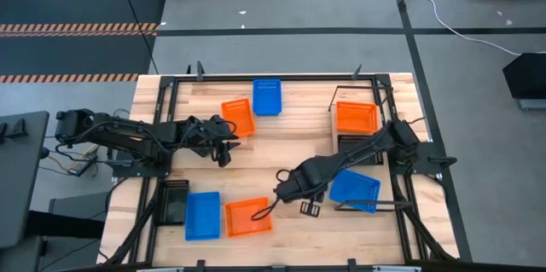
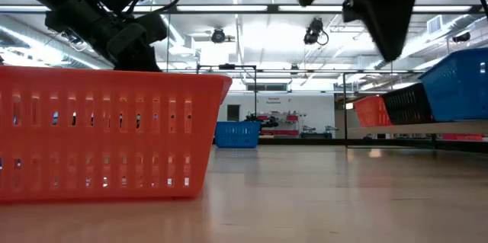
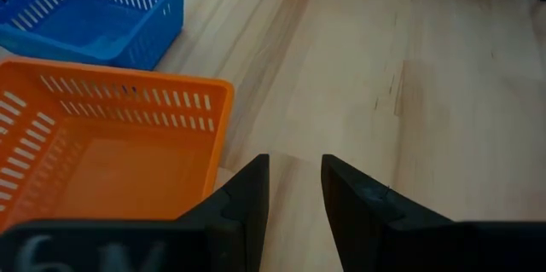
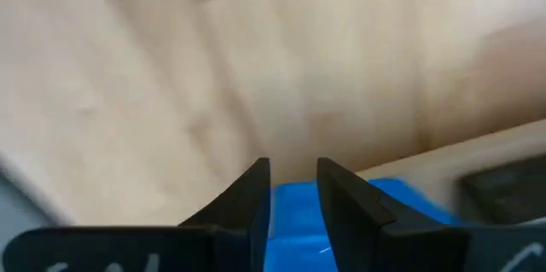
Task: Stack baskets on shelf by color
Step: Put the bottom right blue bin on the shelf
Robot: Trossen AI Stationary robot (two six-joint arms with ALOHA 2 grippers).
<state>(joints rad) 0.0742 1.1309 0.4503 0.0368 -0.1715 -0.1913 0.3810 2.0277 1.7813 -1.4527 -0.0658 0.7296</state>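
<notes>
near orange basket (image 1: 247, 217): sat at the table's (image 1: 281, 148) near edge, about mid-width, open side up; filled the left of the low view.
near blue basket (image 1: 202, 215): just left of it, close alongside; couldn't tell if they touched.
near black basket (image 1: 175, 201): next one left, toward the near-left corner.
right gripper (image 4: 293, 170): hung over bare wood just right of the near orange basket, arm reaching in from the right edge. Fingers parted by a narrow gap. Some blue showed through the gap in its wrist view, but no basket hung from it in the other views.
shelf (image 2: 427, 127): ran along the right edge, near to far, board raised off the tabletop.
shelf blue basket (image 1: 355, 188): on the shelf's near end, tilted a bit off square.
shelf black basket (image 1: 351, 142): mid-shelf, next along.
shelf orange basket (image 1: 356, 117): far end of the shelf, right against the black one.
left gripper (image 3: 294, 165): over the middle of the table, left of centre, arm in from the left edge. Fingers released with a small gap, only bare wood between them.
mid orange basket (image 3: 111, 153): just beside the left gripper on its far side, flat on the table, not gripped.
far blue basket (image 1: 266, 95): at the far edge near mid-width, just beyond the mid orange basket, corners nearly meeting.
</notes>
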